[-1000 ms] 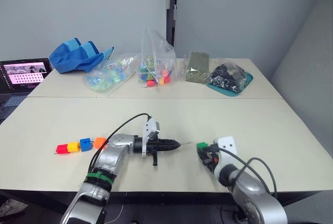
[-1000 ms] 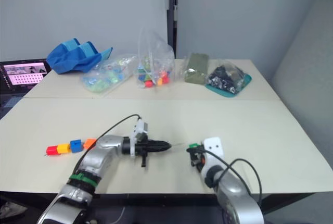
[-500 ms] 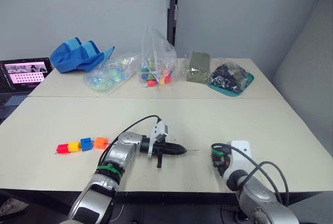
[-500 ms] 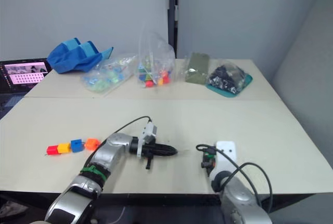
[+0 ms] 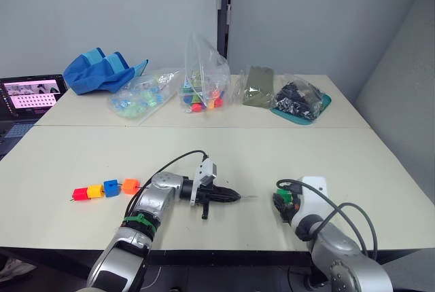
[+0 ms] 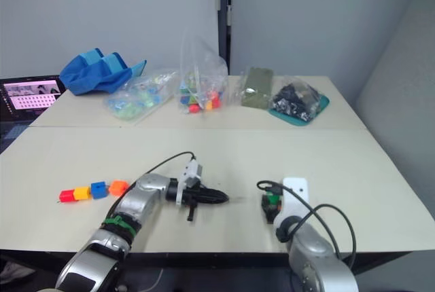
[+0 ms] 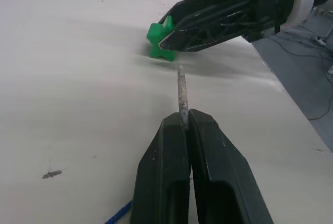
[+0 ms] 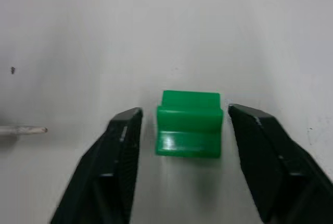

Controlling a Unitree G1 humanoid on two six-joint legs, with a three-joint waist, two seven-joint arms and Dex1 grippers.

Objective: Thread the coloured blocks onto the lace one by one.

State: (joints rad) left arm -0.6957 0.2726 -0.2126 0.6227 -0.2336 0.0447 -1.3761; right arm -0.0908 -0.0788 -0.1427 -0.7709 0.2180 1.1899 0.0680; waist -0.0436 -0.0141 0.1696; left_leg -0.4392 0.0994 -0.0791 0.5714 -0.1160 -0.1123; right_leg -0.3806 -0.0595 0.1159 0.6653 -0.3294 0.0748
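My left gripper [image 5: 236, 197] lies low over the table, shut on the lace's stiff pale tip [image 7: 181, 91], which sticks out past the fingertips. The dark blue lace [image 7: 117, 214] trails back behind it. A green block [image 8: 189, 124] rests on the table a short way beyond the tip, between the fingers of my open right gripper [image 8: 183, 112], untouched by either finger. Over at the left, red [image 5: 81, 193], yellow [image 5: 95, 191], blue [image 5: 111, 188] and orange [image 5: 131, 185] blocks sit in a tight row.
Along the back of the table are a blue cloth bag [image 5: 102, 73], two clear bags of colourful pieces [image 5: 204, 78], a green pad [image 5: 257, 87] and a teal tray of black parts [image 5: 299, 102]. A laptop [image 5: 30, 95] stands off the left edge.
My right gripper, with the green block, has pulled away to the right from the lace tip. The left gripper has reached a little further right.
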